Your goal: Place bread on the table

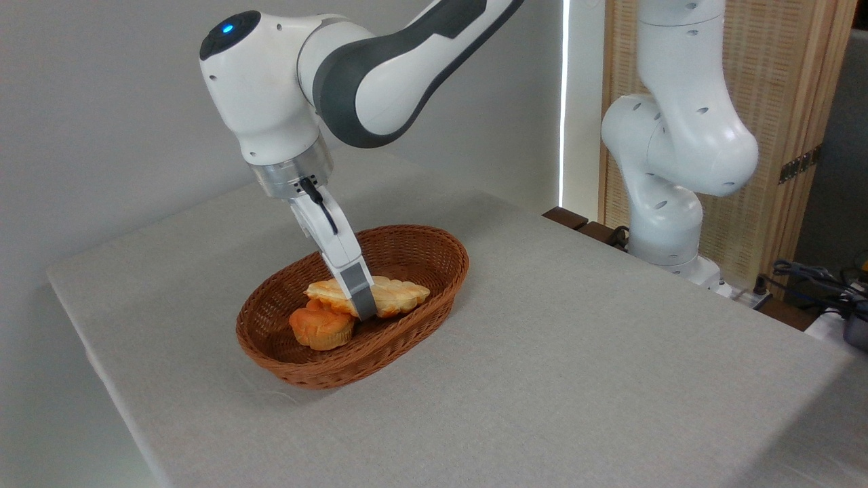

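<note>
Lying across the middle of the wicker basket, the bread sits flat with its scored top up, one end reaching toward the right-hand rim. The gripper comes down on it nearly straight from above, the near finger crossing in front of the loaf about a third of the way along. I can only see that one grey-tipped finger; the other is hidden behind it, so I cannot tell whether the jaws are clamped on the bread or only straddling it. The nearly straight-down approach looks chosen to reach into the basket and take the flat pastry across its narrow width.

Just below and left of the fingertip sits a small orange muffin, touching or nearly touching the loaf's near edge, so a lift may nudge it. The raised basket wall rings the gripper on every side and must be cleared before moving out. Beyond it, the table offers bare grey cloth to the right and front. A second white robot arm stands well apart at the far right edge.
</note>
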Motion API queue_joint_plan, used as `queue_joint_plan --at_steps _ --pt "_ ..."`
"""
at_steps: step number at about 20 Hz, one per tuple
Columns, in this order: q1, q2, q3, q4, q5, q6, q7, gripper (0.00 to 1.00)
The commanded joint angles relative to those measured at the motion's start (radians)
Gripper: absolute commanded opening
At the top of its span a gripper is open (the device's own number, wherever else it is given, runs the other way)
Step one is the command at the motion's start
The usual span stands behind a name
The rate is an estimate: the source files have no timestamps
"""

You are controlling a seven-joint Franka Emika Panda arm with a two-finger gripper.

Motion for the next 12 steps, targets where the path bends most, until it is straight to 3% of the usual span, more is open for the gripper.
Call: queue_joint_plan --at_steps 1,3,4,12 --pt "0.001 -0.004 0.011 -0.002 -0.009 -0.001 0.041 0.96" --pt "0.003 -0.009 0.013 0.001 -0.011 0.001 0.042 0.57" --pt "0.003 -0.01 0.014 0.002 -0.014 0.001 0.042 0.47" --pt "0.006 -0.021 0.016 0.001 -0.015 -0.021 0.082 0.47"
